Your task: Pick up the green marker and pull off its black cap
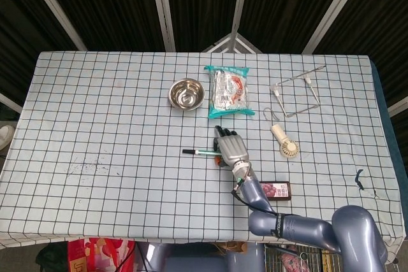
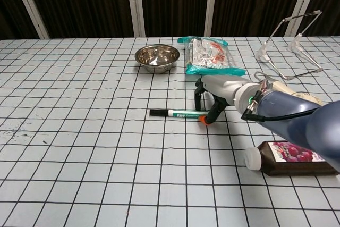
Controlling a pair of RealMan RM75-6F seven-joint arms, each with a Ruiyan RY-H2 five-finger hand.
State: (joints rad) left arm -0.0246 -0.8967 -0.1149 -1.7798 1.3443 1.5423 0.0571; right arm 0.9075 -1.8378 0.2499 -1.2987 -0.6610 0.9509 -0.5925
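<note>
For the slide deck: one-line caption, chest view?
Right hand poised over the green marker with black cap.

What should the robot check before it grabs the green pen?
1. Green marker lying flat on the table: ok.
2. Black cap on, pointing away from the hand: ok.
3. Right hand over the marker's uncapped end, fingertips down by it: ok.
4. Marker gripped: cannot tell; it looks not lifted.
5. Left hand ready to pull the cap: not ok, not in view.
6. Bottle clear of the marker: ok.
</note>
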